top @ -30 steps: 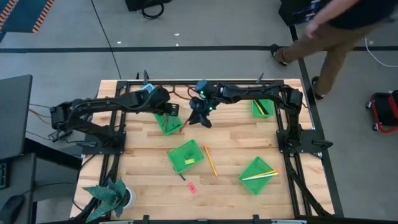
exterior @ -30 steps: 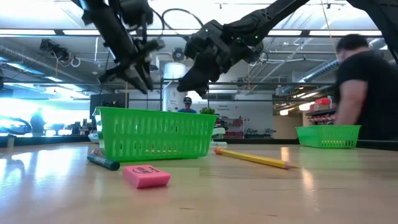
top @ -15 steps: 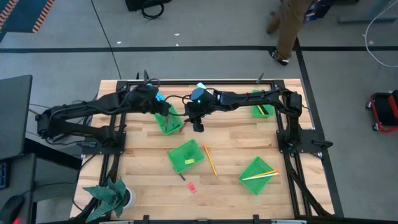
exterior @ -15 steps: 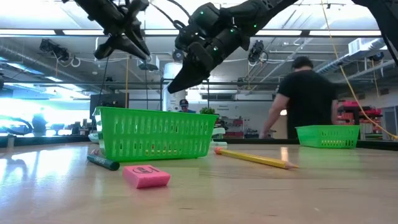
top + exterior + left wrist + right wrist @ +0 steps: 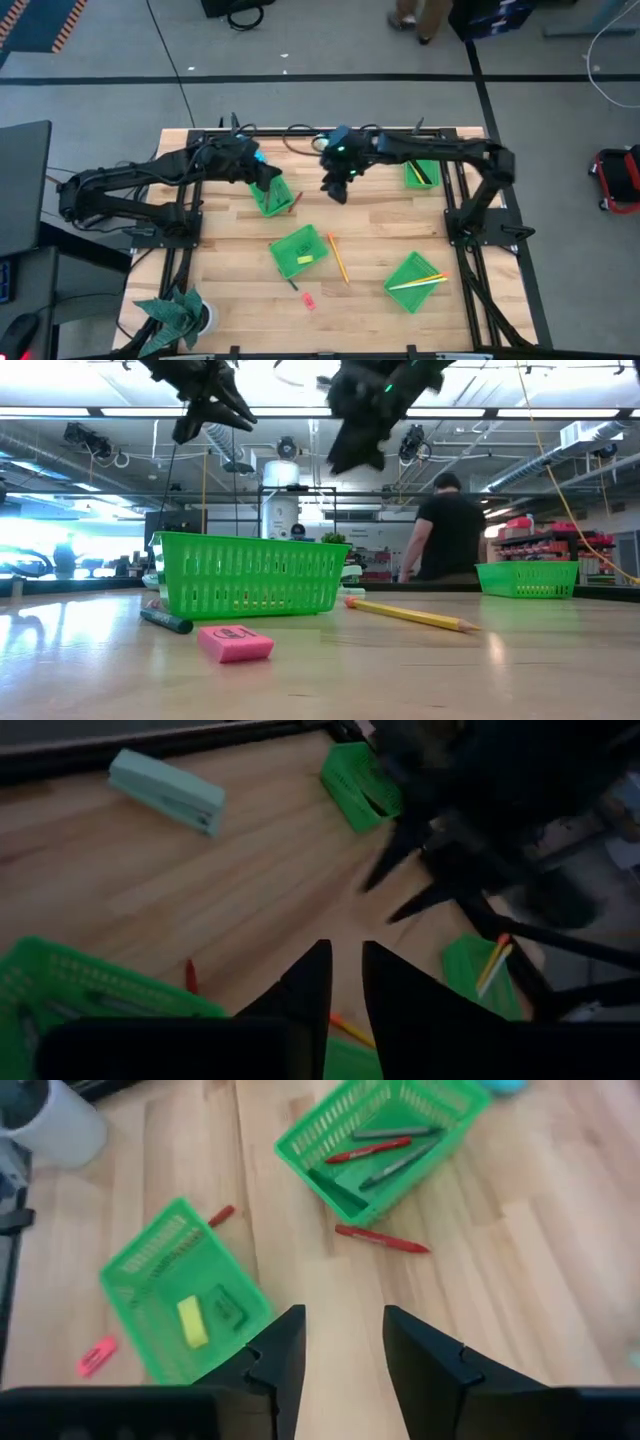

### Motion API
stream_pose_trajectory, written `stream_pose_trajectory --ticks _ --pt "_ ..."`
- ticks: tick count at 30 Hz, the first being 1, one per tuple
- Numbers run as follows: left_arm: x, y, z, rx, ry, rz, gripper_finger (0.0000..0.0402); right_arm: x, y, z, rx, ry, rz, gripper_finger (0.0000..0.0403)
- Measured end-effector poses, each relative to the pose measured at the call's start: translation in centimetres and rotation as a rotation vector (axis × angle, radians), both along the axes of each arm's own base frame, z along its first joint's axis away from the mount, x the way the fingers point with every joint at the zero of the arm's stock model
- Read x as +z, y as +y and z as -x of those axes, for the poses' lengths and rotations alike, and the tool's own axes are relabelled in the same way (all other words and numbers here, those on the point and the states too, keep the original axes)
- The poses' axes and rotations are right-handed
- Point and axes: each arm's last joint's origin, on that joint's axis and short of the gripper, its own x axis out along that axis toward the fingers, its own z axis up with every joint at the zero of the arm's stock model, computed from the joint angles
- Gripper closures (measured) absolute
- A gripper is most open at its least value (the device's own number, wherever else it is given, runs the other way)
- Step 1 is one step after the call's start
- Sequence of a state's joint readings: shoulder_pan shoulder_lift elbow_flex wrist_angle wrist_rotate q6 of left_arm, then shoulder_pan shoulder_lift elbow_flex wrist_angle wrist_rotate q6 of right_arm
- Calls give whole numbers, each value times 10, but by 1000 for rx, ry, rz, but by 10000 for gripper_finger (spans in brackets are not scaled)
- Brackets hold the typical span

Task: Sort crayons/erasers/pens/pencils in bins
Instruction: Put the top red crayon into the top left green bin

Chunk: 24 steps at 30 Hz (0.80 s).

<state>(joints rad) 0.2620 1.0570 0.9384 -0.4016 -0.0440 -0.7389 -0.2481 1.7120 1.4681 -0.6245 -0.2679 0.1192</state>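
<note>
Crayons, short red and dark sticks, partly sorted: several lying in a shallow square bright-green plastic bin just beyond the middle green bin. Small yellow block eraser and a dark one inside that middle bin. Long yellow and pale pencils laid across a third green bin, off to the right of the middle bin. Slim dark pens in the fourth green bin, far beyond and right of the middle bin.

Left on the wooden table: a red crayon just beside the crayon bin, a shorter red stick near the middle bin, an orange pencil just right of it, a dark stick and a flat pink eraser on its near side. By that count, roughly five pieces to go.

Left gripper up over the crayon bin, jaws nearly together with a slim gap, nothing between. Right gripper in the air beyond the middle bin, between crayon bin and pen bin, jaws apart, empty.
</note>
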Motion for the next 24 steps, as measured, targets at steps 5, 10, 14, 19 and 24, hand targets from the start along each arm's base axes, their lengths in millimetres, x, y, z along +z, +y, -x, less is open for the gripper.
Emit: stream_pose_trajectory --ticks 5,10,14,19,24 --pt "16 6 -26 -52 98 -69 349 41 8 31 6 -77 48 265" --pt "27 17 -63 -112 317 -105 352 66 6 59 -36 -102 51 265" --pt "29 26 -94 -155 446 -91 341 74 4 77 -55 -70 45 265" --pt "23 34 -133 -197 551 -60 314 80 2 92 -47 -60 74 265" --pt "18 42 -163 -224 614 -42 290 83 0 106 -78 -17 52 265"
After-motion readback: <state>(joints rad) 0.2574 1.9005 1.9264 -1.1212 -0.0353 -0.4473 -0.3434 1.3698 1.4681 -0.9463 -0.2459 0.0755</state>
